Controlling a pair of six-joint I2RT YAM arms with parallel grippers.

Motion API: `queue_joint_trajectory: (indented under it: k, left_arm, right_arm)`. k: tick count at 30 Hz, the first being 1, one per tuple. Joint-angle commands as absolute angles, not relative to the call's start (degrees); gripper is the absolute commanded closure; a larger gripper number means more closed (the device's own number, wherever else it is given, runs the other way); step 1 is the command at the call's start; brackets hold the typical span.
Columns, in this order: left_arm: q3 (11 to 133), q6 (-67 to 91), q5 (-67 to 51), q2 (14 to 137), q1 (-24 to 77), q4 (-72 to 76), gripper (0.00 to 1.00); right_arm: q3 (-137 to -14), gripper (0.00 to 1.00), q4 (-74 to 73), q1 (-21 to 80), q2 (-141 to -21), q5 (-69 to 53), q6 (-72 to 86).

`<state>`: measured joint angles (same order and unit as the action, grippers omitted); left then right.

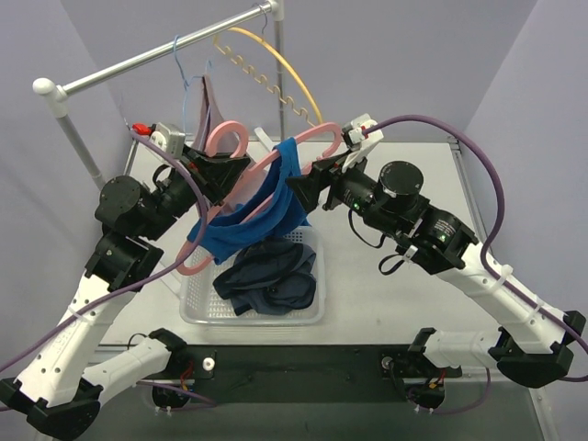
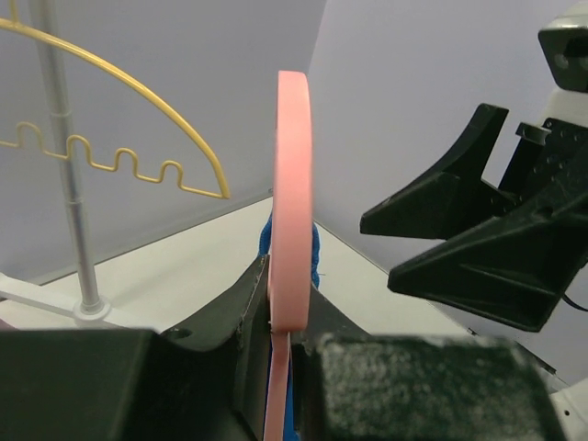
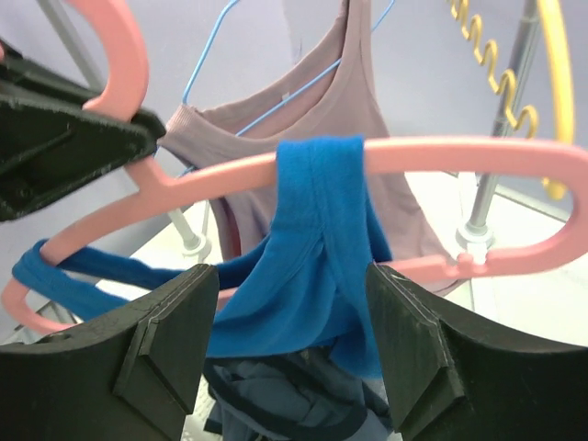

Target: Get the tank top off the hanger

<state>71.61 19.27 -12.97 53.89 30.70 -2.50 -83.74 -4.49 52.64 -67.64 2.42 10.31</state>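
The left jaws are clamped on the pink hanger [image 3: 441, 154] beside its hook. The blue tank top [image 3: 317, 239] hangs over the hanger's bar. The right jaws stand open at the cloth. A basket [image 1: 197, 303] sits below the hanger.

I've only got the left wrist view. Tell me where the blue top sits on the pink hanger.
Observer: One strap of the blue top is looped over the upper bar of the pink hanger. The right gripper is open, with a finger on either side of the strap.
Operator: Say what's below it.
Observer: A clear basket holding dark clothes.
Operator: Name what else hangs behind.
Observer: A mauve top hangs on the rail.
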Motion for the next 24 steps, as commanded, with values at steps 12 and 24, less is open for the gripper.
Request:
queue_joint_trajectory:
  k: [12,24]
  left_arm:
    - [69.70,21.10,-17.14,50.98,30.67,4.93,1.00]
    - [66.89,19.07,-17.67,48.08,30.67,3.87,1.00]
  right_arm:
    - [-85.70,0.37,-0.44,52.73,-71.89,6.94,6.77]
    - [-85.25,0.98,2.55,52.12,-73.74,11.86,5.71]
